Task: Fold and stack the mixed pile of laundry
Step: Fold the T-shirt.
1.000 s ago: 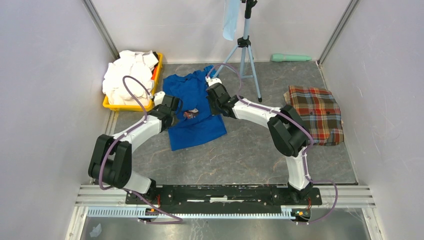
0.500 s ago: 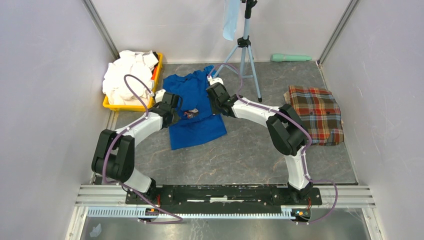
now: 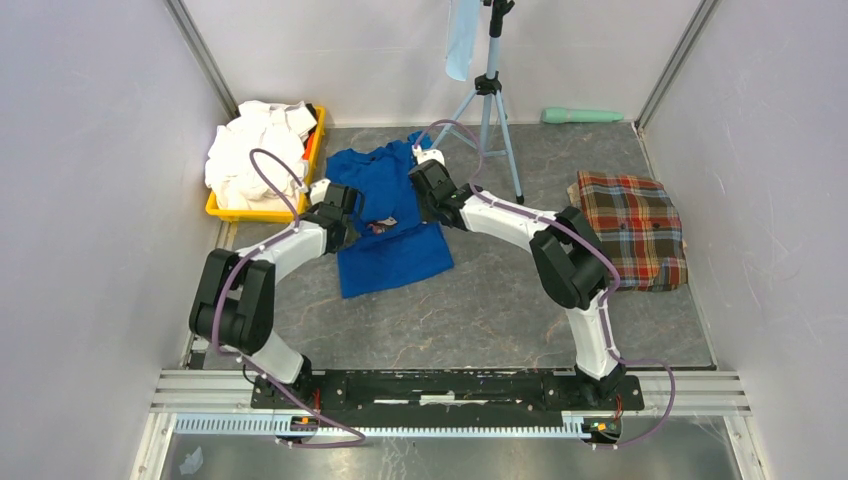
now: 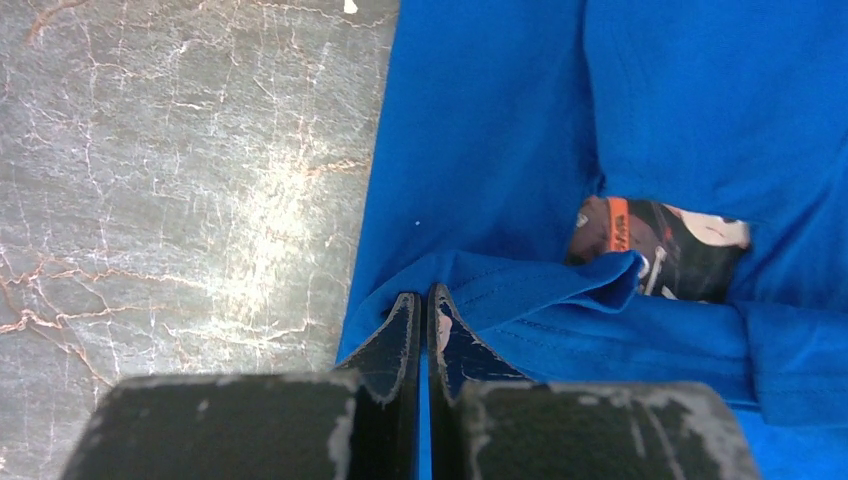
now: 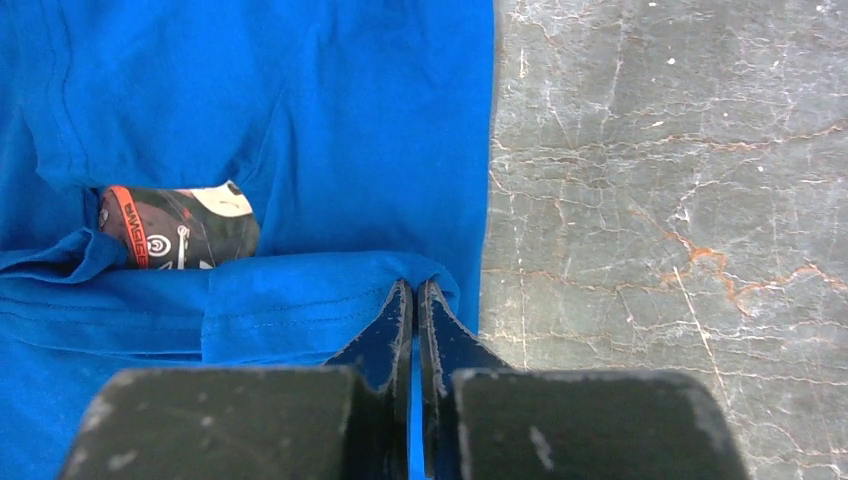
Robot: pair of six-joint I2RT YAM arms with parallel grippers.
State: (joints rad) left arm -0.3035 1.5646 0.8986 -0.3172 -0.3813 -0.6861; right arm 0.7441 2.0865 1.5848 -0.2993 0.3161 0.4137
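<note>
On the counter (image 3: 500,300), left of middle, lies the blue T-shirt (image 3: 378,180); left tool (image 4: 421,300) and right tool (image 5: 412,292) each clamp its folded edge; mid-fold, I judge; next, open both tools and let go of the edge.

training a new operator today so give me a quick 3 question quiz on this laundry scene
1. True or false: the left gripper and the right gripper are each shut on a folded edge of the blue T-shirt.
2. Fill in: the yellow tray holds ____ clothes.
3. Where is the plaid cloth?
A. in the yellow tray
B. folded on the right side of the table
C. under the blue T-shirt

Key: 1 true; 2 white; 3 B
</note>
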